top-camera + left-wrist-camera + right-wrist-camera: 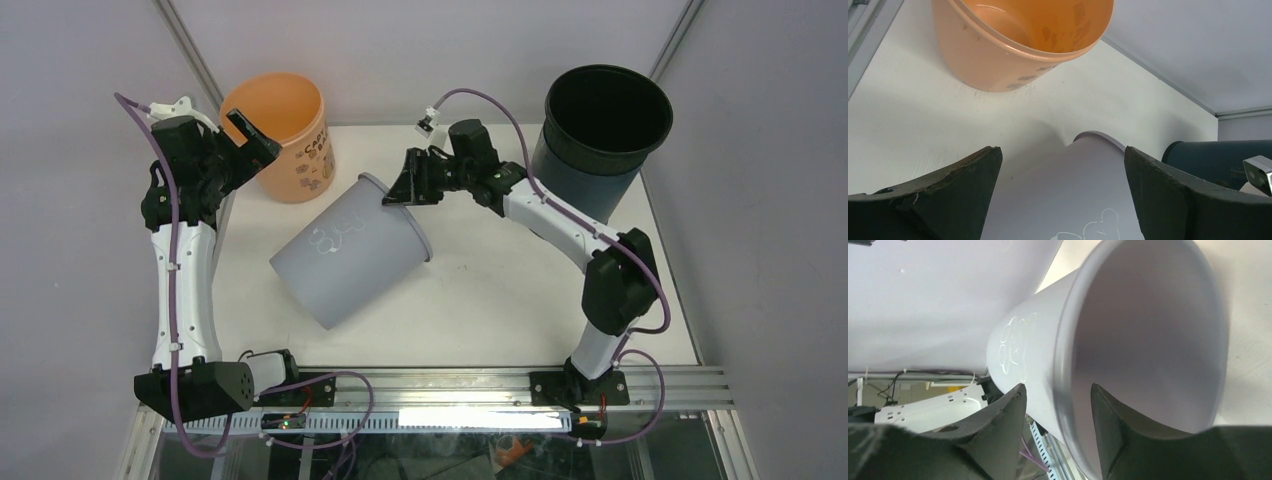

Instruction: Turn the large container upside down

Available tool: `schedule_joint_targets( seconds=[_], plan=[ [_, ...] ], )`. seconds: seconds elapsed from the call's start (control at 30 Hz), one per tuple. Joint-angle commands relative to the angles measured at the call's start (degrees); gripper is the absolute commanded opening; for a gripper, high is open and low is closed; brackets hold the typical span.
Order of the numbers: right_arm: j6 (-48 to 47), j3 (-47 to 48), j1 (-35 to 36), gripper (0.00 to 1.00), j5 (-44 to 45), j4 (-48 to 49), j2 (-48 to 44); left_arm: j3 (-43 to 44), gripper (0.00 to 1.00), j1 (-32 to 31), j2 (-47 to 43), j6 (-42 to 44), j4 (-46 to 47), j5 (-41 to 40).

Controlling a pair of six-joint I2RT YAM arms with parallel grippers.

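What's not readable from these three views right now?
1. Pale grey plastic container base: top view, faces away behind its own wall.
2. Right gripper clamp on its rim: right wrist view, jaws straddle it, contact unclear.
3. Orange plastic bucket print: too small in top view, cropped in left wrist view.
4. Dark round pot floor: top view, in shadow.

The left half of the table is taken up by the grey container, lying tilted. The far left corner is blocked by the orange bucket, the far right by the dark pot. A bare strip is left between bucket and container; open tabletop is seen toward the near rail
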Motion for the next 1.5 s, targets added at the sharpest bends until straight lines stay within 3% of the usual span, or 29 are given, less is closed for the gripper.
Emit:
schedule_joint_targets(
  seconds=[0.0, 0.07, 0.23, 0.47, 0.6, 0.87, 1.07, 1.23, 1.33, 1.47],
  plan=[
    [-3.04, 3.72, -0.08, 0.47, -8.58, -0.31, 1.88, 0.31, 0.99, -0.26, -0.47, 0.16, 2.64, 2.07],
    [-0.48, 2.73, -0.66, 0.4, -10.71, 2.61, 2.11, 0.41, 0.99, -0.26, -0.43, 0.17, 2.63, 2.0],
    [1.4, 2.56, -1.11, 0.42, -13.08, 4.35, 3.46, 0.25, 0.99, -0.26, -0.35, 0.27, 2.63, 1.91],
    [8.93, -0.93, -1.65, 0.15, -16.68, 13.02, 4.26, -0.18, 0.99, -0.26, -0.33, 0.05, 2.74, 1.99],
    [21.27, -4.22, -2.35, 0.0, -19.72, 27.92, 5.34, -0.5, 0.99, -0.24, -0.44, -0.12, 2.96, 1.99],
    [57.77, -9.35, -1.85, 0.0, -20.57, 75.25, 13.9, 0.06, 0.99, -0.26, -1.02, -0.45, 3.39, 2.27],
    [62.37, -4.46, 2.9, 0.0, -15.79, 78.08, 19.68, 1.87, 0.99, -0.26, -2.1, -1.17, 3.44, 2.25],
    [75.48, 0.0, 4.85, 0.0, -9.75, 91.65, 27.18, 3.89, 0.99, -0.26, -3.44, -1.79, 3.68, 2.6],
    [82.64, -1.37, 4.62, 0.0, -6.6, 98.88, 30.54, 5.45, 0.99, -0.22, -3.9, -2.01, 3.81, 2.88],
    [83.06, -7.06, 4.0, 0.0, -5.14, 101.99, 31.14, 6.37, 0.99, -0.26, -3.56, -2.55, 4.03, 4.17]
  ],
)
